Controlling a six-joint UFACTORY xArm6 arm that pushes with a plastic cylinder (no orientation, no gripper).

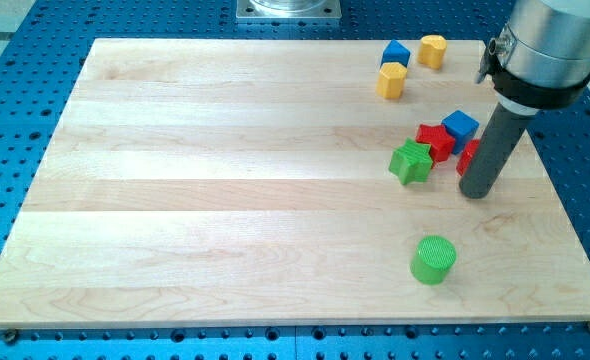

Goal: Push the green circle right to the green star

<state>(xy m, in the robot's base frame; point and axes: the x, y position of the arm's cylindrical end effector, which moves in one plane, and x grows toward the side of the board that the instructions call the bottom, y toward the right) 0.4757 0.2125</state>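
Note:
The green circle (433,259) lies on the wooden board near the view's bottom right. The green star (411,162) lies above it, at the view's right of centre. My rod comes down from the view's top right, and my tip (476,191) rests on the board to the right of the green star and above right of the green circle, touching neither. The tip stands right beside a red block (469,156) that the rod partly hides.
A red block (435,140) touches the green star's upper right, with a blue block (460,127) next to it. Near the board's top edge sit a blue block (395,52), a yellow block (391,81) and another yellow block (432,50).

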